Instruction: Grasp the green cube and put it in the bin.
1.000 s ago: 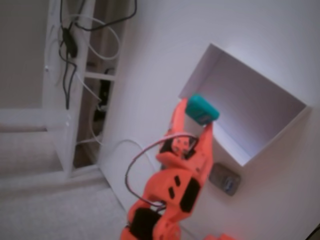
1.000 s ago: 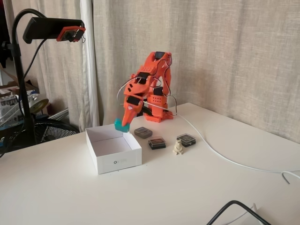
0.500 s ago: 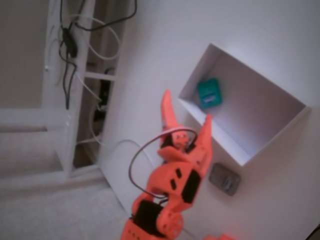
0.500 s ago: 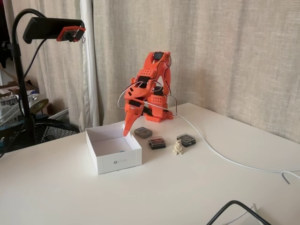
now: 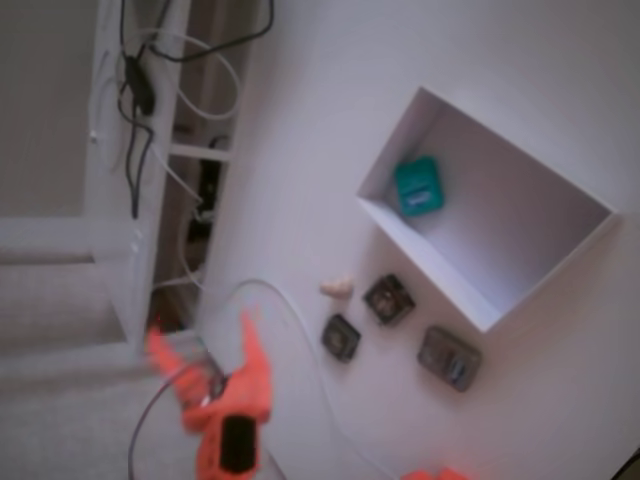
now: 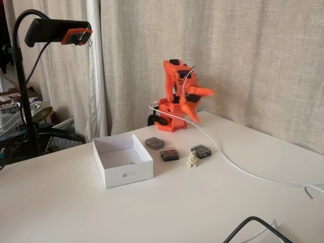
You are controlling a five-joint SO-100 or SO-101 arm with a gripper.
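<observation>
A white counter [image 6: 152, 212] stands by a grey curtain [image 6: 243, 61]. The bin [image 5: 560, 262] holds the green cube [image 5: 416, 186] in its 10 o'clock corner. The pincer [image 5: 204, 353] is spread wide and empty, well apart at 7 o'clock. The job looks done; next, just rest.

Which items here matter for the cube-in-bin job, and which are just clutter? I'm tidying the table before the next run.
Belongs to the job:
- green cube, lying inside the bin
- bin, the white box
- pincer, open, raised away from the bin

Just lying about:
- three dark square blocks
- small beige figurine
- white cable
</observation>
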